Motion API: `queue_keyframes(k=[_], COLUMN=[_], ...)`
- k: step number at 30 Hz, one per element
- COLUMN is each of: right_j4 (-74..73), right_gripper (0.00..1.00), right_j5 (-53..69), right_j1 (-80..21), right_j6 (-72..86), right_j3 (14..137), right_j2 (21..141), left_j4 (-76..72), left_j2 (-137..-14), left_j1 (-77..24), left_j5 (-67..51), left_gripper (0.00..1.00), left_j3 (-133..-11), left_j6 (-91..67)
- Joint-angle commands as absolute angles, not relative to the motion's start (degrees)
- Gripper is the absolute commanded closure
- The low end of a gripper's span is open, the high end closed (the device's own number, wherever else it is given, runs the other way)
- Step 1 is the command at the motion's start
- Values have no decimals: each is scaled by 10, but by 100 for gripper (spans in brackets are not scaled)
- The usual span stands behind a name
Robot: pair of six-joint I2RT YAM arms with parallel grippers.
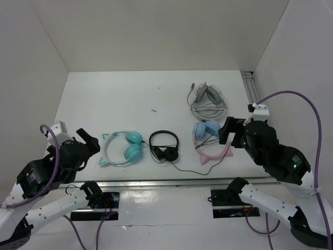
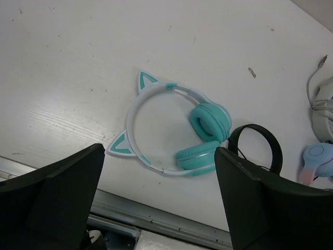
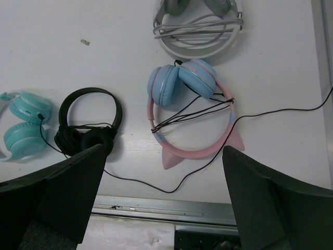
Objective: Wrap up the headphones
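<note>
The teal headphones lie flat on the white table at front left, white headband and two cat ears to the left, cups to the right. A thin dark cable leaves one teal cup and runs toward the black pair. My left gripper hovers open just left of the teal pair; in its wrist view the gripper has nothing between its fingers. My right gripper is open above the pink pair, and in its wrist view the gripper is also empty.
A small black pair sits right of the teal one. A pink cat-ear pair with blue cups lies further right, a loose dark cable curling before it. A grey pair with wound cord lies behind. A metal rail edges the table's front.
</note>
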State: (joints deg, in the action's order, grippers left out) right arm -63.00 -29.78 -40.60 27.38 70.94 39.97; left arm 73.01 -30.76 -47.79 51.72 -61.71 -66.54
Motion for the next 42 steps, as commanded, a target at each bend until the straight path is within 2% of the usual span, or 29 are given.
queue_keyframes(k=[1,6,11,17,20,23,27,28,30,32,33,42], right_j4=[-619,-613,-601,-557,-526,-491,-447,-441,-428,-428,-423,-399], right_gripper=[0,0,0,0,0,0,0,0,0,0,0,0], right_j5=[-304,-298,-268,-215,-189,-149,-96,-89,-74,-63,-58,-31], right_j1=[-403,-403,-403,-403,-403,-403,-398,-398,-398,-398,-398,-398], right_j6=[270,270,258,242,236,236,242,242,242,242,235,223], right_j3=[709,709,709,701,687,669,643,642,637,637,637,630], right_j2=[397,387,393,399,393,380,368,368,362,357,351,306], left_j4=[712,680,554,528,495,461,438,438,431,443,453,561], left_j2=[-311,-311,-311,-423,-466,-500,-542,-568,-597,-644,-660,-772], left_j1=[-480,-480,-485,-485,-451,-337,-196,-145,-113,-113,-113,-69], left_j5=[521,515,476,448,414,361,154,119,71,20,-5,66], left_gripper=[0,0,0,0,0,0,7,9,11,9,0,0], left_j3=[-616,-605,-545,-532,-540,-540,-559,-559,-566,-579,-585,-649], left_j6=[-652,-615,-492,-454,-408,-320,-266,-255,-232,-223,-212,-220])
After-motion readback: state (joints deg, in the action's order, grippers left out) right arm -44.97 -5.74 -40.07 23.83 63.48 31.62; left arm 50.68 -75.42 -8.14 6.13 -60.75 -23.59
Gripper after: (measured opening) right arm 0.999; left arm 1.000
